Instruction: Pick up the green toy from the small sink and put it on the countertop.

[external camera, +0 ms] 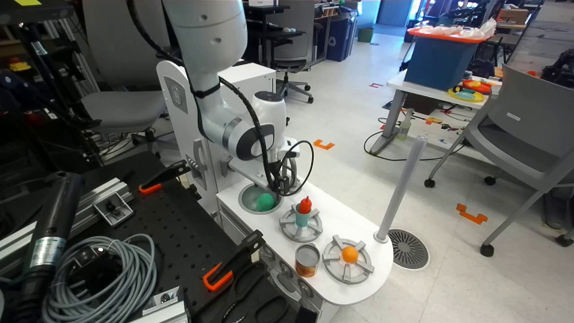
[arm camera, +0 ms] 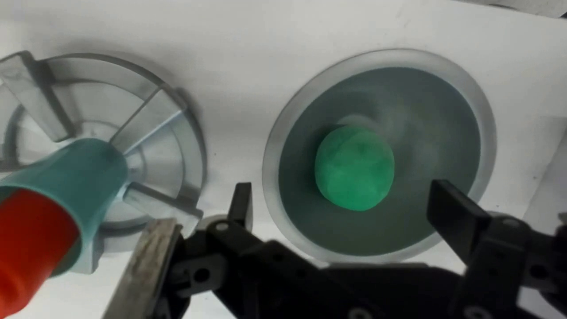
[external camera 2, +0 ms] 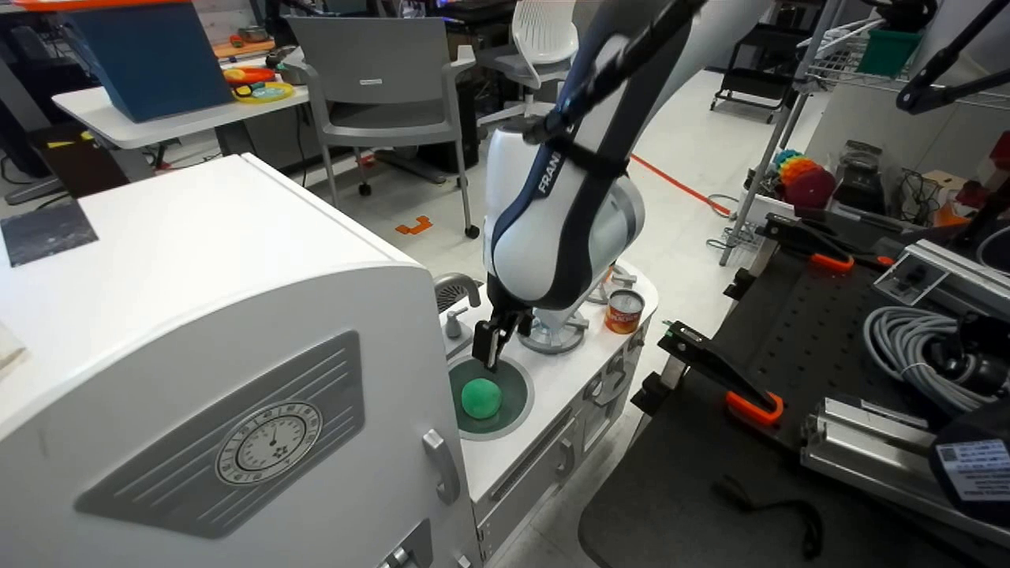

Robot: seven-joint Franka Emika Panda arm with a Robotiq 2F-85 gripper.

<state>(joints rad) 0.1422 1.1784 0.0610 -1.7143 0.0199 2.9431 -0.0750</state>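
Observation:
The green toy (external camera: 264, 202) is round and lies in the small grey sink (external camera: 247, 197). In an exterior view the toy (external camera 2: 481, 398) sits near the middle of the sink (external camera 2: 518, 394). In the wrist view the toy (arm camera: 354, 168) lies left of the middle of the sink (arm camera: 429, 128). The white countertop (external camera: 334, 213) surrounds the sink. My gripper (arm camera: 341, 183) is open and empty, with its two fingers wide apart on either side of the toy's line and above the sink. It also shows above the sink's edge in an exterior view (external camera 2: 491, 359).
A teal cup (arm camera: 84, 173) holding a red bottle (arm camera: 31, 239) stands on the burner beside the sink. A can (external camera: 307, 260) and an orange ball (external camera: 350, 254) on a burner are farther along. A faucet (external camera 2: 458, 282) and a tall white cabinet (external camera 2: 260, 339) flank the sink.

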